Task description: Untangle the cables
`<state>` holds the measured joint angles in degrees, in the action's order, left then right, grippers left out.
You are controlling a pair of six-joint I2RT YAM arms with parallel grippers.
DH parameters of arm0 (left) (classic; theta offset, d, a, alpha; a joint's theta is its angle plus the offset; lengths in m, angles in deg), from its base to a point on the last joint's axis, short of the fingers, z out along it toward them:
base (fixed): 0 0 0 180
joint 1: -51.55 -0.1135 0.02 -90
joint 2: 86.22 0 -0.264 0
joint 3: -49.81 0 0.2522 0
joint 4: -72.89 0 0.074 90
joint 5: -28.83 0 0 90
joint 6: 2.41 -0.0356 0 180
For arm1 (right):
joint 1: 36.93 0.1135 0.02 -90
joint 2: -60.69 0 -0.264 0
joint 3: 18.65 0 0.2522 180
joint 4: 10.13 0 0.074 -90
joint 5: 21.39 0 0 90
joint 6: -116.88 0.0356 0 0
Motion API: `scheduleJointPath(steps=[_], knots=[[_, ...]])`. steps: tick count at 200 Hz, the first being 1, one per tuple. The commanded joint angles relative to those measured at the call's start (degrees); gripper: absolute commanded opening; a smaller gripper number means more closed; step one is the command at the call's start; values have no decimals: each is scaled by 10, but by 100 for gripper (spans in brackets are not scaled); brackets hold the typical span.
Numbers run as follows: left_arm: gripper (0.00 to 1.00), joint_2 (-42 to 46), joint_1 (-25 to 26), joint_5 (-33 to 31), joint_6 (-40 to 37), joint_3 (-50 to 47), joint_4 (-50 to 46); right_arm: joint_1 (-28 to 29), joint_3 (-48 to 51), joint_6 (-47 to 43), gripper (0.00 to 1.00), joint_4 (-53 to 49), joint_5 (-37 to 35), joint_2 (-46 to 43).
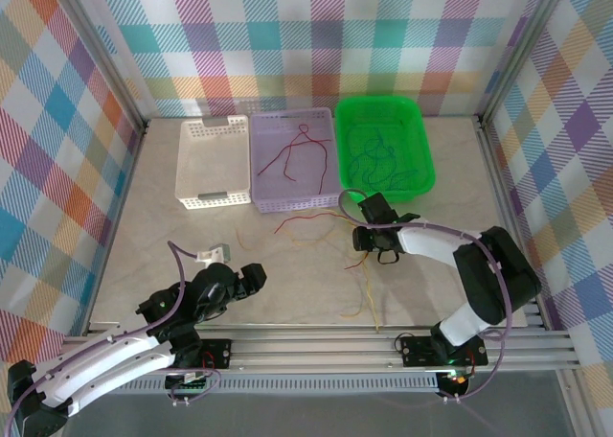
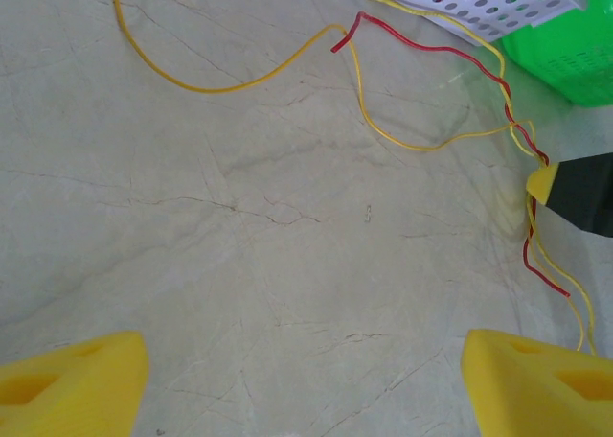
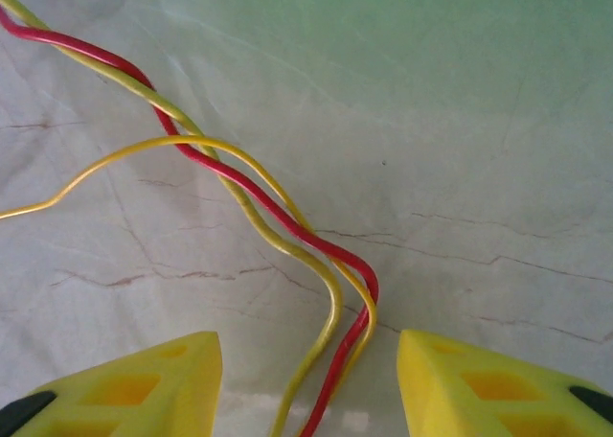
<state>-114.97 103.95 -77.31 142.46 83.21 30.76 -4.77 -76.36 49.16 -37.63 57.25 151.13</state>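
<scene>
Cables (image 1: 368, 286) lie twisted on the table (image 1: 163, 226), near the green basket (image 1: 426, 159): a red cable (image 3: 287, 223) wound round yellow cables (image 3: 330, 298). The right gripper (image 3: 308, 356) hangs over the twist, jaws half apart, strands running loose between them (nothing pinched). It should close on the red strand alone, then draw it out slowly. The left gripper (image 2: 305, 360) stands wide and empty; it could pin the yellow.
</scene>
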Motion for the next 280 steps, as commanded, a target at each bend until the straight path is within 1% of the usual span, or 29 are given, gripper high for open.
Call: scheduleJointPath(steps=[1, 26, 39, 69, 81, 87, 124, 155, 169, 173, 188, 209, 224, 248, 263, 280], knots=[[84, 4, 5, -9, 7, -4, -3, -4, -12, 23, 51, 10, 3, 30], [84, 5, 5, -10, 8, -5, -3, -3, -13, 27, 50, 22, 15, 51], [84, 5, 5, -10, 7, -4, -3, -3, -14, 29, 44, 27, 23, 57], [84, 6, 6, -9, 11, -2, 2, -3, 7, 28, 12, 70, 71, 41], [84, 6, 7, -6, 14, -3, 7, 0, 16, 24, 3, 87, 95, 26], [84, 5, 8, -6, 16, -3, 12, 2, 21, 23, 0, 97, 104, 17], [84, 1, 13, 7, 20, -1, 58, 4, 54, 14, 0, 145, 169, -73], [85, -26, 19, 19, 21, 15, 106, 4, 63, 12, 0, 164, 230, -150], [85, -43, 24, 23, 17, 29, 119, 5, 61, 8, 0, 170, 269, -173], [85, -49, 26, 24, 16, 34, 139, 4, 59, 6, 0, 170, 280, -177], [85, -71, 33, 26, 5, 52, 160, 4, 50, 3, 0, 169, 324, -188], [85, -111, 42, 25, -13, 80, 175, 4, 41, 1, 0, 161, 347, -199], [85, -133, 50, 13, -27, 98, 173, 4, 41, -5, 0, 158, 362, -207], [85, -134, 57, -12, -29, 109, 175, 5, 41, -5, 0, 160, 392, -219], [85, -128, 57, -10, -25, 104, 194, 5, 37, 3, 0, 162, 405, -222], [85, -133, 59, 8, -26, 96, 226, 5, 28, 15, 0, 156, 415, -220]])
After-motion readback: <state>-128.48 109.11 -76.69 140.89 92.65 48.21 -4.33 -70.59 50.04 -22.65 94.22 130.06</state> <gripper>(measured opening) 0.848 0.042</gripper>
